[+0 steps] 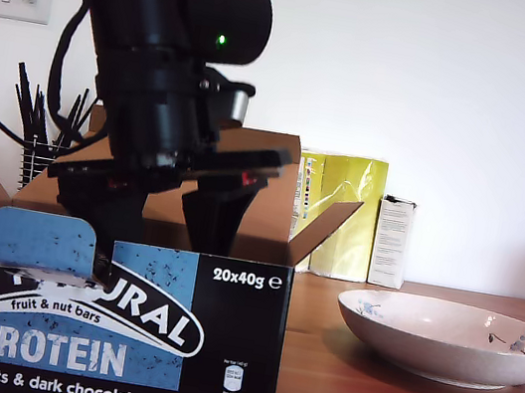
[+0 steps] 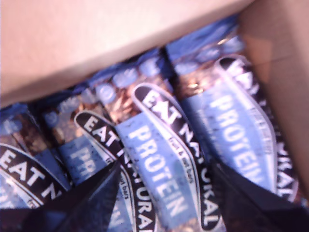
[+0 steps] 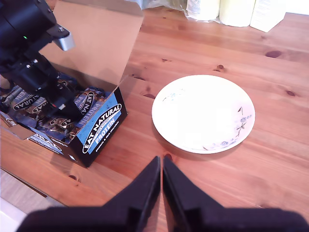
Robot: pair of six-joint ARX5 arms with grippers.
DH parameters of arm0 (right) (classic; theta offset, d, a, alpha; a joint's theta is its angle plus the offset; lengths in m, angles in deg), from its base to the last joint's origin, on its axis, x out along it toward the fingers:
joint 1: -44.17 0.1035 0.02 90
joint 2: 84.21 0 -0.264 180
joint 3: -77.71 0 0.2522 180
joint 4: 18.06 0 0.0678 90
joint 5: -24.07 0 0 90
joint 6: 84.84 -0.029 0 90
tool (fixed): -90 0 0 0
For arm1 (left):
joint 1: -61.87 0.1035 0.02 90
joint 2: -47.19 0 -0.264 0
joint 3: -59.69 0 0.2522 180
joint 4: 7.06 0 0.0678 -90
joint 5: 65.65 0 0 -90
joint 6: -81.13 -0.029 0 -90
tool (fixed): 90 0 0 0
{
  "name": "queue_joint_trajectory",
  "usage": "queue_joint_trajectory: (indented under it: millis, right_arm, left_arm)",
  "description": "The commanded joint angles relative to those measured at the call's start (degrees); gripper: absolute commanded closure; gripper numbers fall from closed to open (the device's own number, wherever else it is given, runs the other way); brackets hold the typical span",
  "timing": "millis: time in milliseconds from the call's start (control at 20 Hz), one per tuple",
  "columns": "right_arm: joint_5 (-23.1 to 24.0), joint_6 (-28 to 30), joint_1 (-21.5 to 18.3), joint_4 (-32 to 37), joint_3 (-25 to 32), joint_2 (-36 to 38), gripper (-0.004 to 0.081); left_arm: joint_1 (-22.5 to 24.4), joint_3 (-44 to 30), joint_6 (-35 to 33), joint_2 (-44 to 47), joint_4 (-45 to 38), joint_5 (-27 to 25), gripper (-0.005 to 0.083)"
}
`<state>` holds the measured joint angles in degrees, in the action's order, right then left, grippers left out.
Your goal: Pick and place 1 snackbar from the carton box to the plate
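- Inside the carton box [image 1: 100, 321], my first gripper [image 2: 161, 193] hangs with jaws spread either side of one snackbar [image 2: 159, 164], not gripping it.
- Above bare tabletop [image 3: 270, 159] beside the plate [image 3: 203, 113], my second gripper [image 3: 161, 169] has its jaws pressed together, empty.

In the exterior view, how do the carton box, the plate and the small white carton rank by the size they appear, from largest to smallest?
1. carton box, though it stands nearest the camera.
2. plate.
3. small white carton, standing farthest back, so its true size is unsure.
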<state>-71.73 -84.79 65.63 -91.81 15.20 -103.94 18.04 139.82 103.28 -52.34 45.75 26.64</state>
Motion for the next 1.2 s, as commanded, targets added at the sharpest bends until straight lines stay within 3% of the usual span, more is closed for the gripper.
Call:
queue_joint_trajectory:
  millis: [0, 300, 400, 850, 1150]
  right_arm:
    - [0.0, 0.0, -0.1, 0.5, -0.7, 0.1, 0.0783]
    - [0.0, 0.1, -0.1, 0.5, -0.7, 0.1, 0.0783]
    - [0.0, 0.1, -0.1, 0.5, -0.7, 0.1, 0.0783]
    - [0.2, 0.3, -0.1, 0.5, -0.7, 0.1, 0.0783]
    - [0.2, 0.4, -0.1, 0.5, -0.7, 0.1, 0.0783]
  left_arm:
    - [-0.2, -0.5, 0.4, -2.5, -0.3, -0.2, 0.0262]
    - [-0.3, 0.7, -0.4, -2.4, -1.7, 0.3, 0.0603]
    - [-0.3, 1.9, -1.6, -2.4, -1.0, 0.3, 0.0658]
    - [-0.3, 14.4, -6.1, -2.2, 11.3, -0.1, 0.0669]
    - [-0.3, 18.5, -7.6, -0.8, 16.2, -2.2, 0.0669]
